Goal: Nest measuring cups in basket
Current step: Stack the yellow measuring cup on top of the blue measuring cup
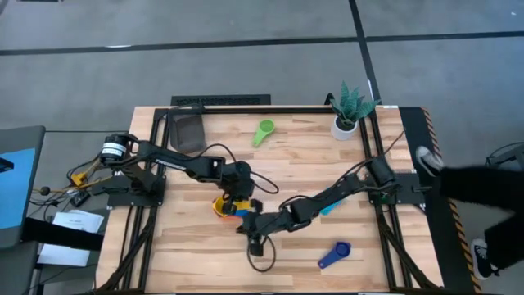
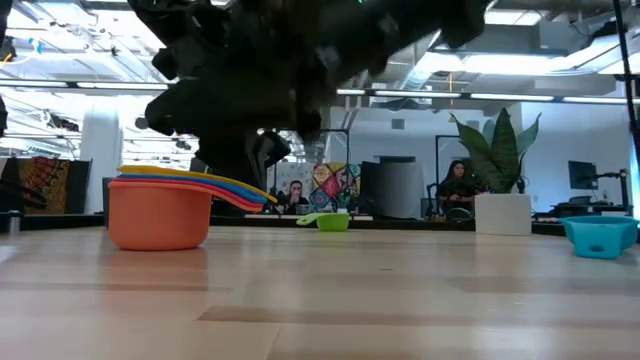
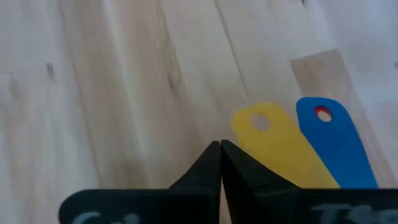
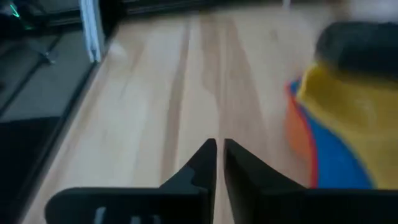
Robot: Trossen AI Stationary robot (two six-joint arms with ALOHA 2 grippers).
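A stack of nested cups (image 1: 225, 206) stands mid-table: an orange cup (image 2: 158, 213) at the bottom, with yellow (image 3: 268, 134), red and blue handles (image 3: 333, 146) fanned out above it. My left gripper (image 3: 220, 148) is shut, just over the stack and beside the yellow handle. My right gripper (image 4: 217, 148) is slightly open and low over bare table, on the near side of the stack (image 4: 336, 124). The green cup (image 1: 264, 131) lies near the far edge. A light blue cup (image 2: 600, 236) and a dark blue cup (image 1: 334, 255) lie to the right. The dark basket (image 1: 187, 131) sits at the far left. My left gripper is shut with its fingertips (image 3: 211, 158) next to the yellow handle of the stack, coming from above. I cannot tell whether they touch the stack. My right gripper touches nothing.
A white pot with a green plant (image 1: 350, 111) stands at the far right corner. A person's shoe and dark leg (image 1: 426, 157) are beside the table's right edge. Bare wood lies along the near edge and at the far middle.
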